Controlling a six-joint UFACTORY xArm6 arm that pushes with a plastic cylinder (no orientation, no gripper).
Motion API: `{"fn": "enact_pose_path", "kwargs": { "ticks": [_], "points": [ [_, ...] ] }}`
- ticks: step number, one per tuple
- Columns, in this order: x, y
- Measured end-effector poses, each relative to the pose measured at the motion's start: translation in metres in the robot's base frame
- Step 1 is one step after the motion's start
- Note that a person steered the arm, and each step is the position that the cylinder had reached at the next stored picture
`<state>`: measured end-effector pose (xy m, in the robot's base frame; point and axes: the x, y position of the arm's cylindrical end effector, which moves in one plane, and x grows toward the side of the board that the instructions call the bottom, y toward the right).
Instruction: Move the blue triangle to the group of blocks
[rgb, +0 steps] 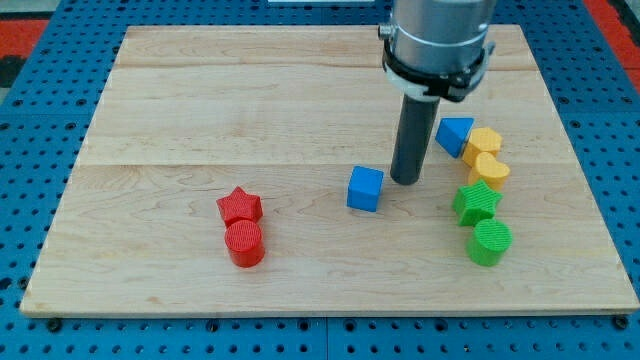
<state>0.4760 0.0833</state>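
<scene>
on the light wooden bench (200, 110), which lies over a blue perforated surface (30, 180), my tip (405, 182) touches down right of centre, at the lower end of a straight dark rod (410, 140) hanging from a grey cylindrical arm body (440, 40) at the far edge. the tool is only this rod: it has nothing to clench or release and it grasps nothing.

the small blue triangular block (454, 133), the task's thing, sits just right of the rod and a little farther back than my tip, near it but with a narrow gap showing between them. the triangle's right side is touching or almost touching the far yellow rounded block (485, 141); i cannot tell which. a second yellow rounded block (490, 169) lies just nearer, against the first. nearer again come a green star-shaped block (477, 202) and then a green cylinder block (490, 242), the four making a column along the right side.

just left of my tip and slightly nearer sits a blue cube block (365, 188), close to it but apart.

well away on the left, a red star-shaped block (239, 206) stands with a red cylinder block (245, 244) right in front of it, the two touching.
</scene>
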Motion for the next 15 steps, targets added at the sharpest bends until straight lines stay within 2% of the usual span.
{"fn": "enact_pose_path", "kwargs": {
  "ticks": [1, 2, 3, 4, 5, 6, 7, 8, 9, 10, 11, 12, 13, 14, 15],
  "points": [
    [0.01, -0.072],
    [-0.006, -0.081],
    [-0.089, -0.03],
    [-0.132, 0.07],
    [-0.089, 0.121],
    [-0.057, 0.063],
    [-0.058, 0.007],
    [-0.061, 0.101],
    [-0.093, 0.089],
    [-0.085, 0.02],
    [-0.025, -0.046],
    [-0.043, -0.004],
    [-0.079, 0.056],
    [-0.087, -0.003],
    [-0.015, -0.068]
  ]
}}
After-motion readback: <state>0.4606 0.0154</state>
